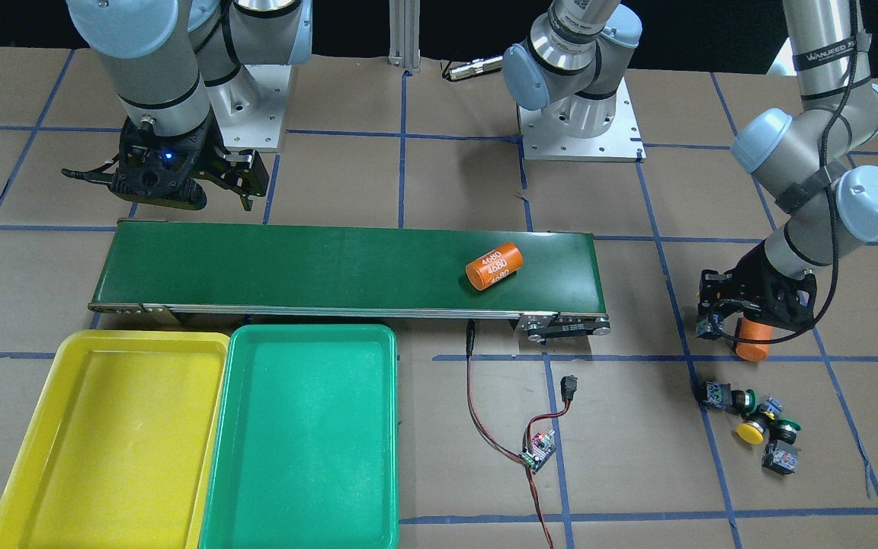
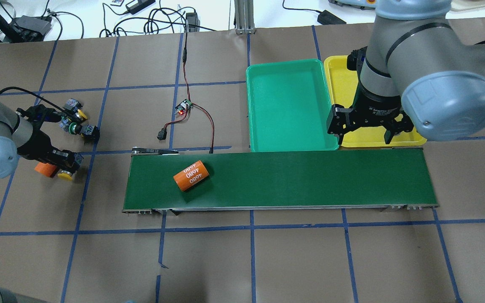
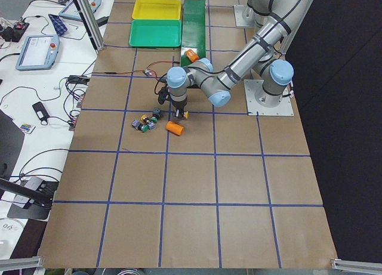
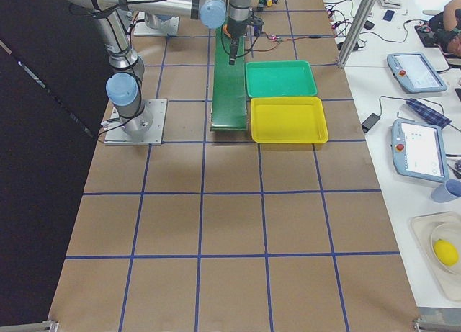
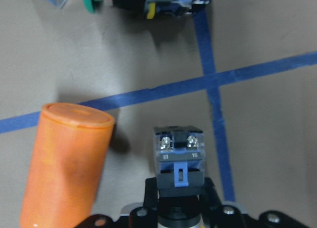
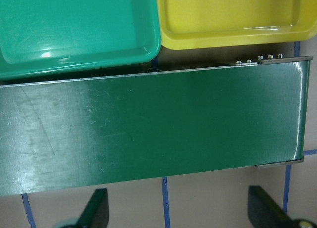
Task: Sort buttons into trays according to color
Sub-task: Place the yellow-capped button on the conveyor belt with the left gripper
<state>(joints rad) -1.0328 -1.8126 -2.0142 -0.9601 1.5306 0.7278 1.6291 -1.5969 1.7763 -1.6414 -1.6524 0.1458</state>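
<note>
A brown paper-covered table (image 1: 439, 488) taped into a blue grid carries a long dark-green conveyor belt (image 1: 332, 267) running crosswise. On the belt's side away from the robot lie a shallow yellow plastic tray (image 1: 119, 435) and a shallow teal-green plastic tray (image 1: 302, 435), side by side and touching. The right gripper (image 2: 367, 131) hangs over the belt's end by the trays, its fingers spread wide with nothing between them. The left gripper (image 5: 179, 193) is well apart, off the belt's other end, clamped on a yellow-capped push-button with a black-grey-blue switch block (image 5: 178, 159) - whether the button touches the paper is not clear. An orange cylinder marked 4680 (image 1: 494, 266) lies on the belt; a second orange cylinder (image 1: 753, 341) lies on the paper just beside the held button. Near them sits a loose cluster - another yellow-capped button (image 1: 750, 432), a green-capped button (image 1: 730, 397) and a second green-capped button (image 1: 783, 433). A small circuit board with red and black wires (image 1: 538, 450) rests between the trays and the cluster.
</note>
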